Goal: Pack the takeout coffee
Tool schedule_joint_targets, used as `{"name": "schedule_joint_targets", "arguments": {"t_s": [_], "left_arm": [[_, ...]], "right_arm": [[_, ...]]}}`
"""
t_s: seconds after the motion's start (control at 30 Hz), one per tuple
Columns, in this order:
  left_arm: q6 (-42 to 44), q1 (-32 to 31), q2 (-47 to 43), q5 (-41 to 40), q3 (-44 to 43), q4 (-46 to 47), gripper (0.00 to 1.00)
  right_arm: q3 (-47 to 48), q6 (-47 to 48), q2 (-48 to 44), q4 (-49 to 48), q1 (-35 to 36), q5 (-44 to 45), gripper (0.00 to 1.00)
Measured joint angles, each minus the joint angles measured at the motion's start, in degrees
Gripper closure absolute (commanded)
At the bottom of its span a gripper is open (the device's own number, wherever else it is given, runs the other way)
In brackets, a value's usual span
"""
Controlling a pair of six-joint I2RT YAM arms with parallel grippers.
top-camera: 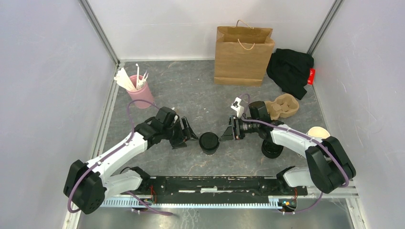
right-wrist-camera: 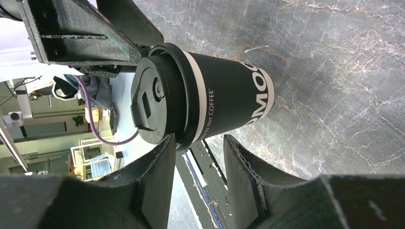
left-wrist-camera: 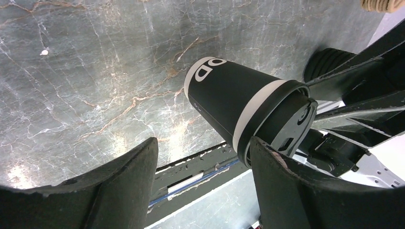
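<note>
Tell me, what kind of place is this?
Probably a robot lab cell staged like a coffee takeout counter: robot arms at a walled table, with a lidded takeout coffee, a brown paper bag and a cardboard cup carrier.

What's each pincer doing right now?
Left pincer: open, holding nothing.
Right pincer: open, holding nothing; takeout coffee cup stands between them.

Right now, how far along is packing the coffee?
Done: the takeout coffee is lidded and upright. In hand: nothing; the left tool and right tool flank it, both open. Left: grasp it and load it, probably into the paper bag behind.
</note>
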State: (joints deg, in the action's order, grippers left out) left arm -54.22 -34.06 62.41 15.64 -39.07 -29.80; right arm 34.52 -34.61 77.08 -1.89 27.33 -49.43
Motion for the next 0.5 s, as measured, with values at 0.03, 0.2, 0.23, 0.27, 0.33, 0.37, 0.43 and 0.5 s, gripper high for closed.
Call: {"name": "schedule_joint_targets", "arguments": {"t_s": [0.03,0.2,0.23,0.27,0.33,0.37,0.43,0.5], "left_arm": [[0.17,0.04,-0.17,0.0,-0.09,0.15,0.22],[0.55,0.24,-0.07,0.55,-0.11,0.72,0.22],[0.72,0.24,0.17,0.83,-0.22,0.87,0.22],[0.74,0.24,0.55,1.07,-0.42,0.96,0.22],[0.76,0.24,1.6,1.44,-0.85,1.55,0.22],[0.79,0.24,1.97,1.51,-0.96,1.75,0.22],[0.81,0.24,2.47,1.64,-1.05,1.99,0.21],[0.9,0.26,2.71,1.9,-1.05,2.14,0.21]], "right_arm": [[-0.31,-0.2,0.0,-0.5,0.02,-0.11,0.51],[-1.49,-0.72,0.0,-1.44,0.04,-0.22,0.51],[-1.66,-0.83,0.02,-1.66,0.04,-0.31,0.51],[-1.79,-1.05,0.02,-1.92,0.04,-0.39,0.51],[-1.9,-1.22,0.11,-2.27,0.2,-0.55,0.51],[-1.9,-1.38,0.24,-2.43,0.31,-0.57,0.51],[-1.9,-1.7,0.68,-3.08,0.59,-0.68,0.51],[-1.9,-1.97,1.01,-3.65,1.03,-0.74,0.51]]}}
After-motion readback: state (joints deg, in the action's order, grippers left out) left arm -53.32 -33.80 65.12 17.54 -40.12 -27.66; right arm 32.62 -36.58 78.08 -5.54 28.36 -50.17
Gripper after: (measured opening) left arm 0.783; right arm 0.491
